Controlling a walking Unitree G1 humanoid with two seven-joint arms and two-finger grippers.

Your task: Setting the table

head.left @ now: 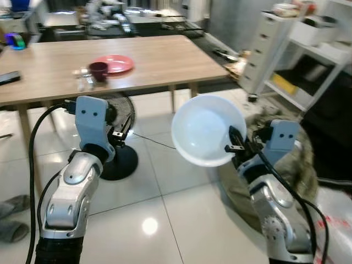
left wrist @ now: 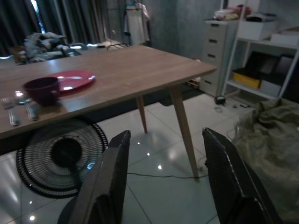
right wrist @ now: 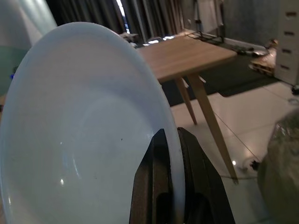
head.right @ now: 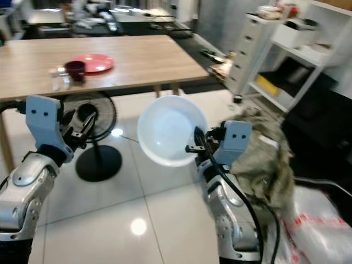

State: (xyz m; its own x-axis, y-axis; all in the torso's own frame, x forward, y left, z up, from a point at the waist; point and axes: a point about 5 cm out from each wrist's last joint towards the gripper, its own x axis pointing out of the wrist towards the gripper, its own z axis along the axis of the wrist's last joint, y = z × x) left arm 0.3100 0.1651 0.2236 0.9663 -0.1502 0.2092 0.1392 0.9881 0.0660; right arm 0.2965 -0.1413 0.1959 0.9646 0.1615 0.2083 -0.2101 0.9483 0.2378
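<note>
Now carrying: right gripper [head.left: 235,144] pinching white bowl [head.left: 204,130] by its rim, left gripper [left wrist: 166,179] spread empty; next, probably onward to wooden table [head.left: 159,60] beside red plate [head.left: 116,63].

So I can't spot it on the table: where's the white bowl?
The white bowl is off the table, pinched by its rim in the right claw, held above the floor short of the wooden table.

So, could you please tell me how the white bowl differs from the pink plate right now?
The white bowl is held up on its side, its rim pinched by the right gripper; the pink plate lies flat on the wooden table. The bowl is deep and white, the plate shallow and pink. Both are round.
</note>
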